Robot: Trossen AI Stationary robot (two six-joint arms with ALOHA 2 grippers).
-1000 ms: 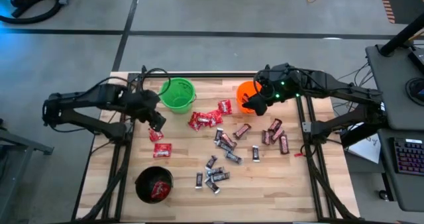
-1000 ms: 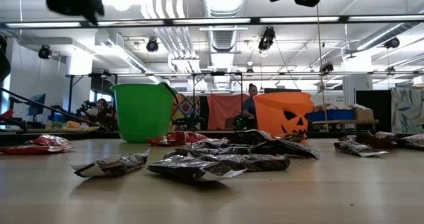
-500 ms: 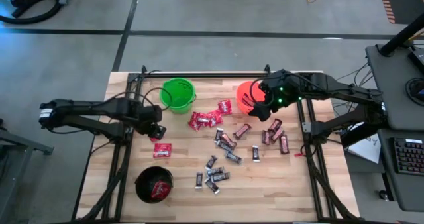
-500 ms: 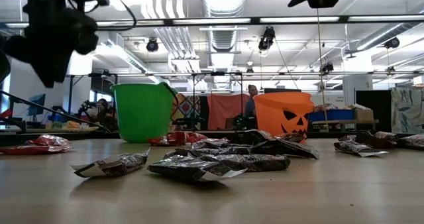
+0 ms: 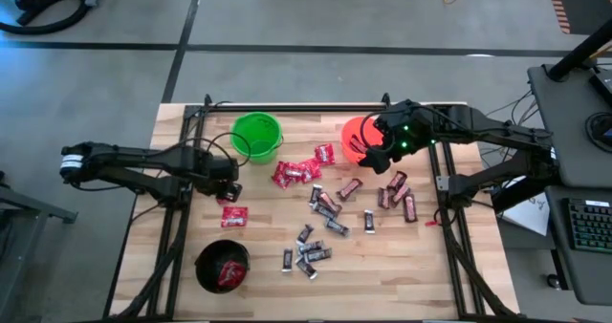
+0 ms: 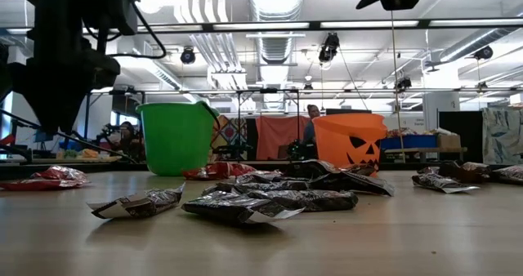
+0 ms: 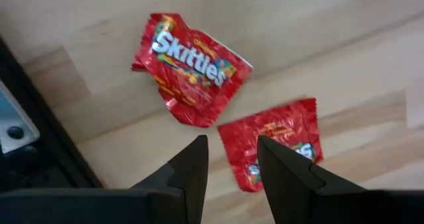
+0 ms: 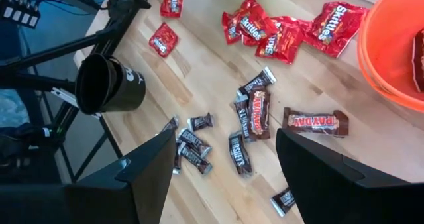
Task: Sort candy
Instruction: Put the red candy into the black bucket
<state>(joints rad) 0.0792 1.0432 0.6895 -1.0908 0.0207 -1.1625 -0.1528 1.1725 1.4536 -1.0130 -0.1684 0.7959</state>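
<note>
The candy lies spread over the wooden table: red packets [image 5: 296,173], dark brown-red bars [image 5: 396,189] and small black-silver bars [image 5: 308,252]. Near the table's left edge my left gripper [image 5: 228,182] points straight down, low over two red packets lying flat. One packet [image 7: 193,68] lies just beyond its fingertips, the other [image 7: 277,143] beside one finger. My left gripper [image 7: 228,154] is open by a narrow gap with nothing in it. My right gripper [image 5: 375,157] hangs high beside the orange bucket [image 5: 356,132]. It is partly open [image 8: 225,144] and holds nothing.
A green bucket [image 5: 256,137] stands at the far left. A black bucket [image 5: 222,267] with red packets inside stands at the near left. The dark table frame rail [image 7: 40,151] runs close beside my left gripper. Bare wood shows along the near edge.
My left gripper has come down from high above the table to just over the two red packets near the left edge, rolling its wrist on the way. Its finger gap looks unchanged. The candy has not moved.
</note>
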